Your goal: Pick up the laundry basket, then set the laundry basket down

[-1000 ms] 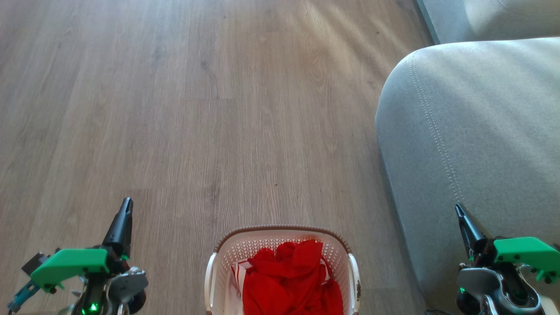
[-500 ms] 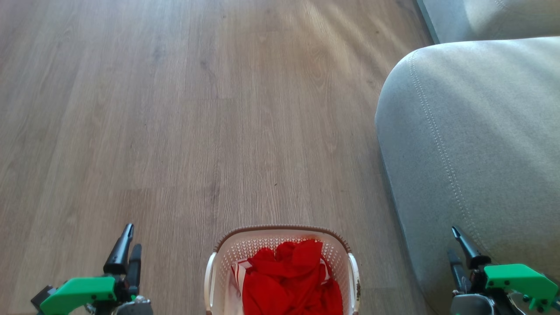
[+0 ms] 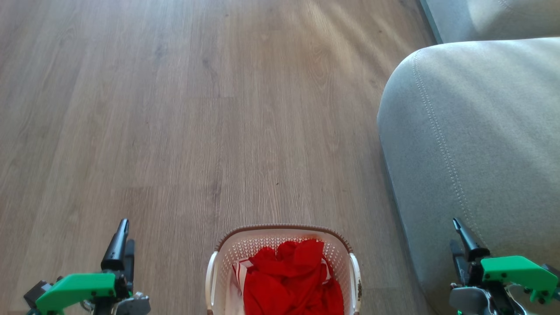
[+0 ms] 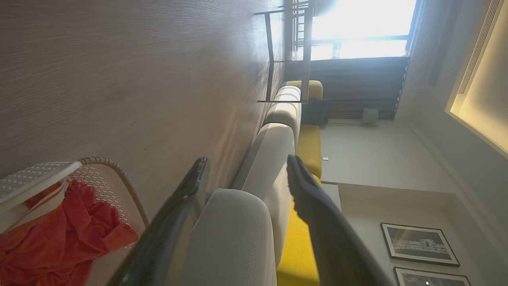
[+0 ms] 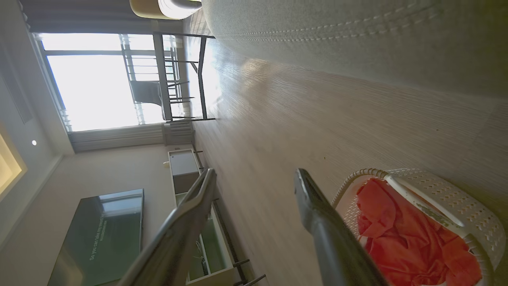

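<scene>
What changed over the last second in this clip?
The left gripper and right gripper both sank lower in the head view, then eased up slightly. Their fingers are apart and hold nothing. The basket with its red cloth stayed on the floor beside the sofa, untouched.

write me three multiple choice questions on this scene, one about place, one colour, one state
1. The laundry basket stands: A on the floor, left of the sofa; B on a table; C on a chair.
2. The cloth inside is: A blue; B red; C green.
3. Both arms' jaws are: A shut on the handles; B shut on the cloth; C open.
A: head view shows floor around it, sofa on its right. B: plainly red. C: each wrist view shows them well apart.
</scene>
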Robot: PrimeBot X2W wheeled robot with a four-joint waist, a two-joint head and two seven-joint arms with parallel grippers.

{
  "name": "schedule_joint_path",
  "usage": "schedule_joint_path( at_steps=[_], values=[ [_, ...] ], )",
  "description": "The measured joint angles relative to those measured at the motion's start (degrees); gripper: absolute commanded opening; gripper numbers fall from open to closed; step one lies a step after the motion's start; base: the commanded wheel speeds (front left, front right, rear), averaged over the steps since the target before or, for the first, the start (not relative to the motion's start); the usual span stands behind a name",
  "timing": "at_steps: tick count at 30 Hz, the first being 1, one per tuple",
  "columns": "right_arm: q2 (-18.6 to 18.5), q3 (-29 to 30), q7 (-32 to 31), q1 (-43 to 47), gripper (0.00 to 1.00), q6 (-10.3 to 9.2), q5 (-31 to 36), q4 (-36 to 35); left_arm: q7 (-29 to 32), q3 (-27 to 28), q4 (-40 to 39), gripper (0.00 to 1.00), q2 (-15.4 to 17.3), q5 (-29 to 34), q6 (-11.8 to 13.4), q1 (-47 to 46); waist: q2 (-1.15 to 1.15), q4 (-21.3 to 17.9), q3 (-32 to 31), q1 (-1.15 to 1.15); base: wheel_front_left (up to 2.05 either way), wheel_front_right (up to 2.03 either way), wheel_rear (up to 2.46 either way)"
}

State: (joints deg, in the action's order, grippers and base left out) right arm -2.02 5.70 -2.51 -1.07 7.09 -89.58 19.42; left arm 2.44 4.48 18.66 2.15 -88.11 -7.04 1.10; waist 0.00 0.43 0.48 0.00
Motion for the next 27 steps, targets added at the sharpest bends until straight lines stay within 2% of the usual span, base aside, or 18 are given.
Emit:
schedule_joint_path(
  at_steps=[13, 20, 27],
  values=[
    [0.0, 1.0, 2.1, -1.3, 1.0, -0.01, 8.2, -1.6, -2.1, 1.4, -1.7, 1.0, 0.0, 6.1, 0.0, -1.1, 0.0, 1.2, -0.2, 0.0, 0.0, 0.0, 0.0],
    [0.0, 0.2, 3.2, -1.5, 1.0, 0.0, 13.8, -3.6, -3.2, 2.1, -3.8, 1.0, 0.0, 12.4, 0.1, -1.2, 0.0, 1.7, -0.2, 0.0, 0.0, 0.0, 0.0],
    [0.0, -0.2, 4.4, -2.5, 1.0, 0.0, 21.4, -6.9, -4.4, 1.9, -7.7, 1.0, 0.0, 18.3, 2.1, -1.6, 0.0, 2.1, 0.0, 0.0, 0.0, 0.0, 0.0]
  ],
)
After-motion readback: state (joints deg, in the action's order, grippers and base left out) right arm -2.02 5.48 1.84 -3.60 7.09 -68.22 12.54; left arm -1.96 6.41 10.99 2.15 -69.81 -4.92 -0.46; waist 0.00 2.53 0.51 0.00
